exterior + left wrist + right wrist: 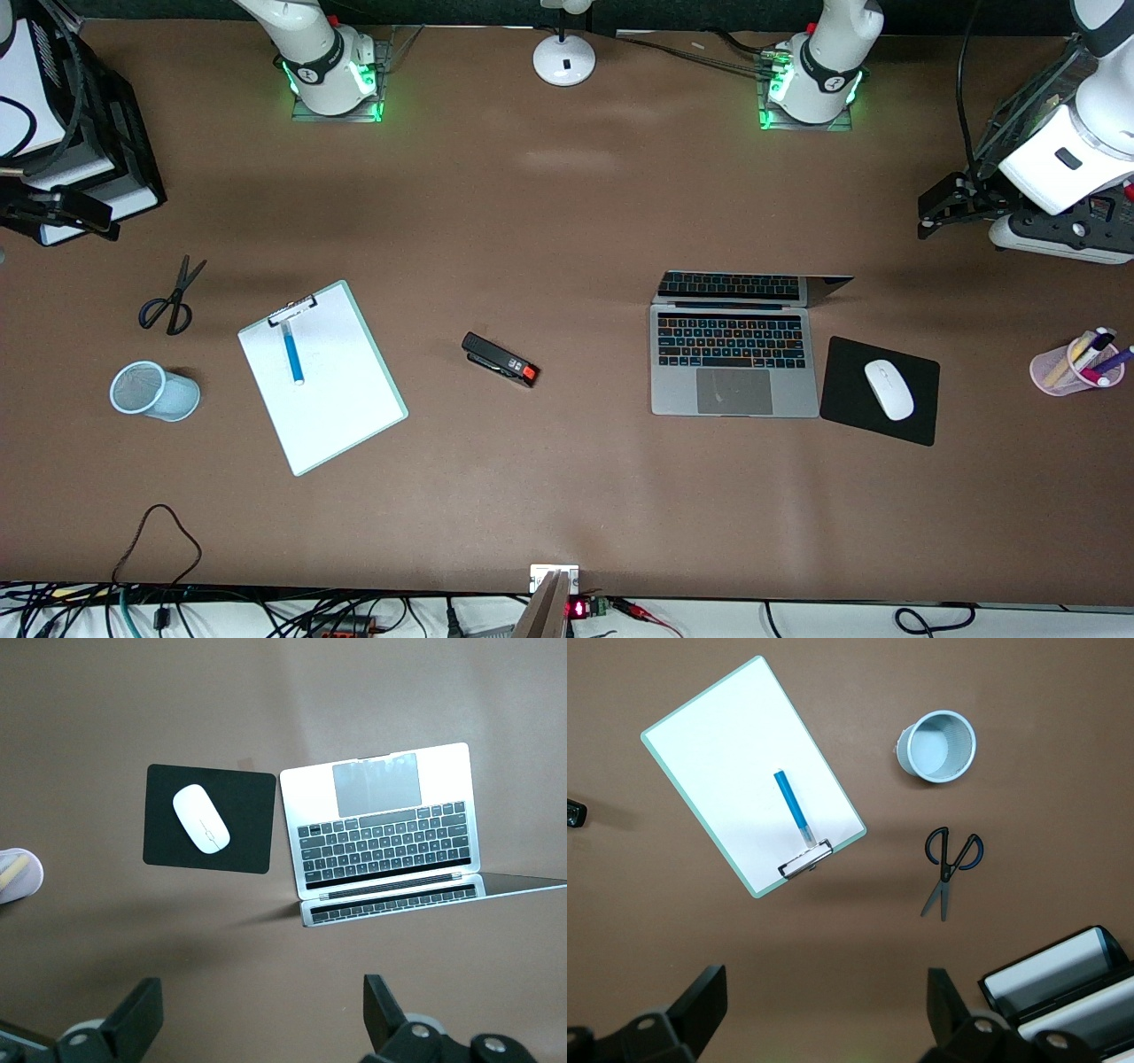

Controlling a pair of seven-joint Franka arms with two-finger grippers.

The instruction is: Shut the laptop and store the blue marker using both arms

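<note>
**Brown table, laptop open, both arms waiting high**

Brown table (567, 496) carries a clipboard (341, 416) with the blue marker (292, 353) lying on it, toward the right arm's end. The laptop (733, 368) stands open beside a mouse pad (850, 408). Left gripper (261, 1014) and right gripper (824, 1010) hang above with fingers wide and empty, their tips in view.

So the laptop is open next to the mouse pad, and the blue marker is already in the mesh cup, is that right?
Not quite. The laptop is open beside the mouse pad, but the blue marker is not in the mesh cup. It lies on the clipboard, just below the clip; the cup stands apart from it. The front view and the right wrist view both show this.
</note>
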